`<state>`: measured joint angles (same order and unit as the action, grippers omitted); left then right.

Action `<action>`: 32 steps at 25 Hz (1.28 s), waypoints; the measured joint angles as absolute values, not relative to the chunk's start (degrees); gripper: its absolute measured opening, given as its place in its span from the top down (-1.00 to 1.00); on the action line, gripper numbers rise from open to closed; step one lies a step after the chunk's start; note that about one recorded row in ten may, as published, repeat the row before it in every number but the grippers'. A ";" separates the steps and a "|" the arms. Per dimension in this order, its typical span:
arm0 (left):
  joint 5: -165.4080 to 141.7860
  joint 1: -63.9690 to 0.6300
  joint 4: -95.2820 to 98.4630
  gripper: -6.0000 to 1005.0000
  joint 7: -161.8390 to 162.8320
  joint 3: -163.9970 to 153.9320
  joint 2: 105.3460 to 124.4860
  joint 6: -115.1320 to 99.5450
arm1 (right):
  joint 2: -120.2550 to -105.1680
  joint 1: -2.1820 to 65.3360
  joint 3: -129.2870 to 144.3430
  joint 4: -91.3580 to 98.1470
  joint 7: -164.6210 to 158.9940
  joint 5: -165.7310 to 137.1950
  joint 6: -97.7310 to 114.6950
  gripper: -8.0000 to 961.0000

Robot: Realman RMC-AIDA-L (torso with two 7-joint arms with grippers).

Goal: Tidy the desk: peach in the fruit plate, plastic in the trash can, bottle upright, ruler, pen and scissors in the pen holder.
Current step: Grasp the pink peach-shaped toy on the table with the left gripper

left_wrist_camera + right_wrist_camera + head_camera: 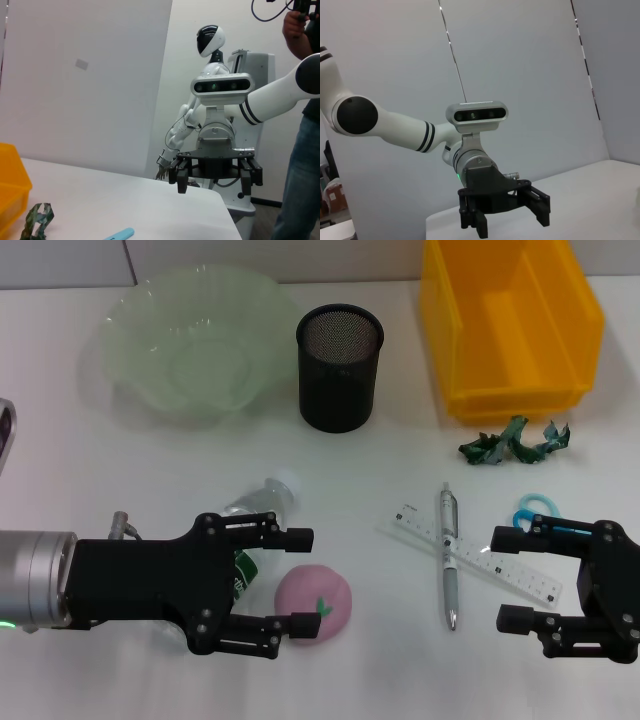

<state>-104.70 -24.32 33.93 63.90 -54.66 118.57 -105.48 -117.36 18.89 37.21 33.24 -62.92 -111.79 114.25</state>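
Looks like I'm on the peach step: my left hand (298, 578) is wide open and hovering well above the worktop (120, 470), with the pink peach (314, 603) sitting well below its fingertips, beside the tipped-over bottle (262, 508). Next I'd tip the hand down and lower it so the fingers straddle the peach, close gently, then carry it up to the green fruit plate (190, 345) at the back. My right hand (510, 578) is open too, parked near the ruler (470, 552), pen (449, 555) and scissors (537, 508).
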 joint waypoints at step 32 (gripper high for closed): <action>-130.87 -33.76 78.03 -0.56 113.36 -102.90 119.16 -82.77 | -117.39 11.09 21.86 33.40 -62.13 -112.88 112.44 -0.57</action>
<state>-130.87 -33.76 78.03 113.36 -102.90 119.16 -82.77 -117.39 11.09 21.86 33.40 -62.13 -112.88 112.44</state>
